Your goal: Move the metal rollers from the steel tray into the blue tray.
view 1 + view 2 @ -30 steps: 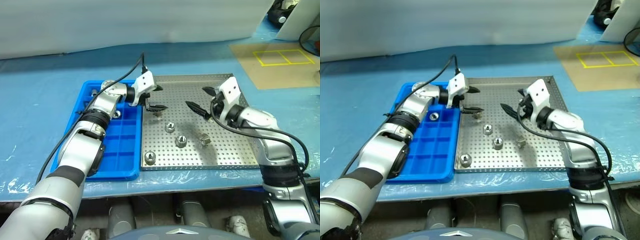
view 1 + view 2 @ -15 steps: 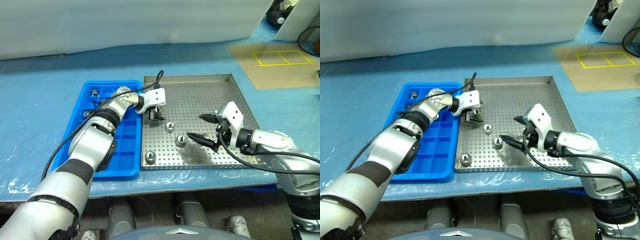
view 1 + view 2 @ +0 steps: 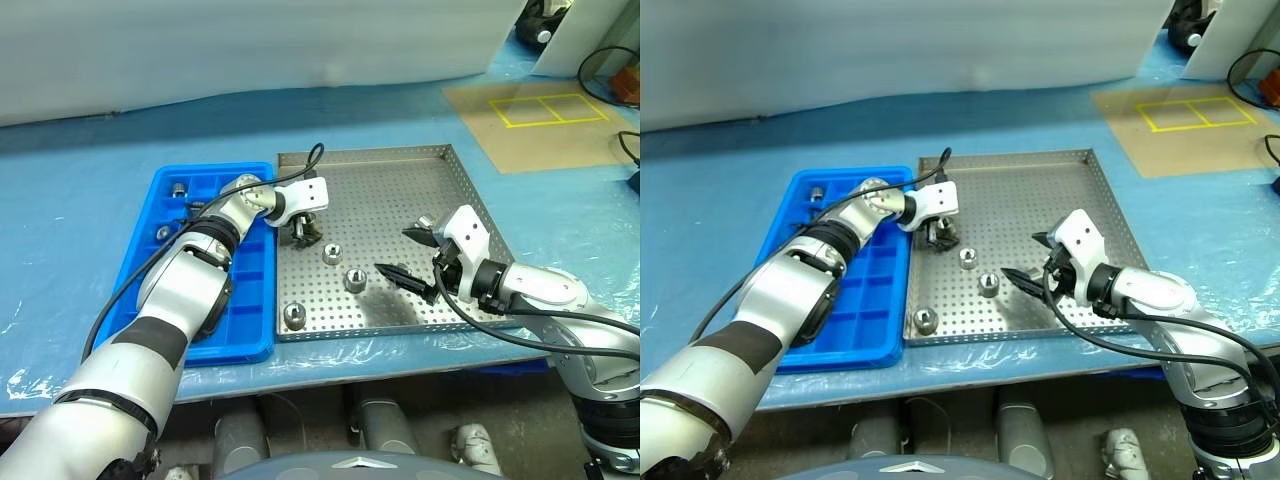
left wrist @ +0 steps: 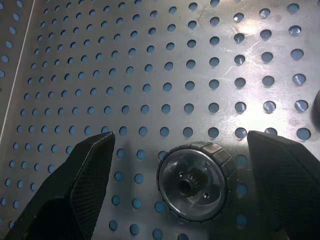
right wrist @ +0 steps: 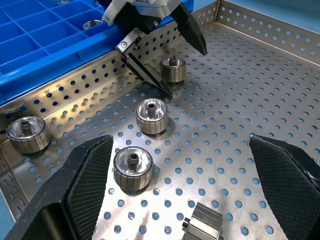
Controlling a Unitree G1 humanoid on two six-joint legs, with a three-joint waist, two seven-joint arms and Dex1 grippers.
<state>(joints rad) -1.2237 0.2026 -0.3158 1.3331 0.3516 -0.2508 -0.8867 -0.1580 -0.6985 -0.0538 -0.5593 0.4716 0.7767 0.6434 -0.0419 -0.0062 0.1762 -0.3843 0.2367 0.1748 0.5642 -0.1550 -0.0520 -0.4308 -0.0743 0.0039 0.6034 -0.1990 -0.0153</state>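
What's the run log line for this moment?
left gripper: open, astride roller | right gripper: open, empty | steel tray: six rollers | blue tray: some rollers

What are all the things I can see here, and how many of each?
metal tray: one, silver-grey with holes, middle of the table
blue tray: one, bright blue, touching the metal tray's left side
rollers on metal tray: six, shiny silver, one lying on its side
rollers in blue tray: at least two, silver, far compartments
table cover: one, blue, under both trays
board: one, brown with yellow lines, far right
left gripper: black fingers, open around one roller
right gripper: black fingers, open, above the metal tray
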